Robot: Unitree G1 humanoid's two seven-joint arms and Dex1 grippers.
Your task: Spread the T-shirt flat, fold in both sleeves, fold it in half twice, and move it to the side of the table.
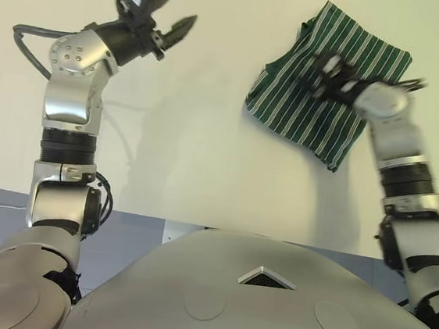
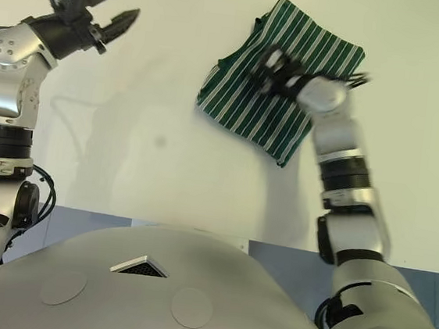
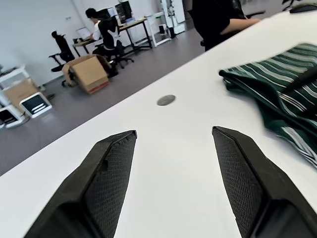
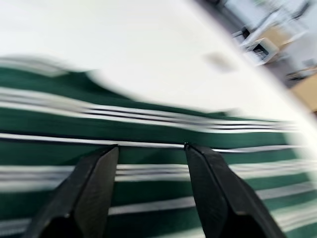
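The T-shirt (image 1: 288,113), dark green with white stripes, lies folded into a compact rectangle on the far right part of the white table (image 1: 197,154). My right gripper (image 1: 324,72) moves fast, low over the shirt's middle. In the right wrist view its fingers (image 4: 94,193) stand open just above the striped cloth (image 4: 257,148), with nothing between them. My left gripper (image 1: 182,7) is held up over the table's far left, well apart from the shirt, open and empty. Past its two fingers (image 3: 109,173) the left wrist view shows the shirt's edge (image 3: 277,84).
A small grey round cap (image 3: 166,100) sits in the tabletop near the far edge, left of the shirt. Bare table stretches from the shirt to the left and down to the near edge (image 1: 197,223). Office desks and cardboard boxes (image 3: 89,74) stand beyond the table.
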